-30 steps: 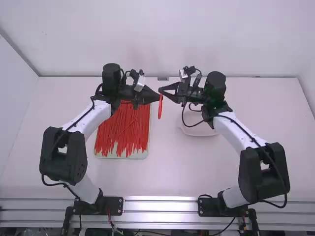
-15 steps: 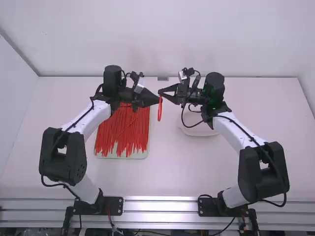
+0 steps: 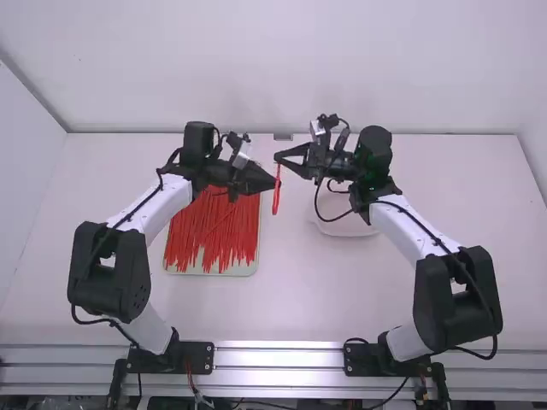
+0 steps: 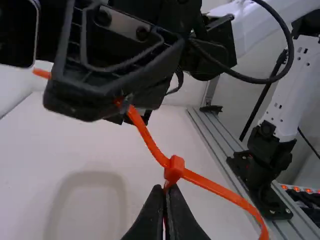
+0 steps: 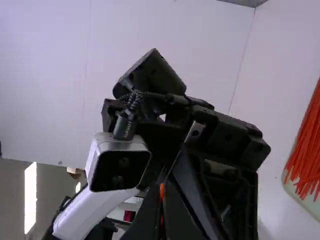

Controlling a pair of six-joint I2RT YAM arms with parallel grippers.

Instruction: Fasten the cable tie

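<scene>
Slight shift since a second ago: left gripper [image 3: 275, 177] nudged a touch nearer, cable tie [image 3: 275, 198] hanging a bit lower. Near left on the table [image 3: 299, 282]: tray [image 3: 209, 272] of loose red ties [image 3: 214, 226]. Right of middle: white dish [image 3: 342, 229] under the right arm [image 3: 402, 222]. Farther, mid-air at centre: left gripper clamped tight on the tie's head [image 4: 174, 167], fingers pressed together. Tip to tip with it, right gripper [image 3: 282, 160] pinched closed on the strap [image 4: 145, 132] just past the head. Tie's loop dangling toward the table.
</scene>
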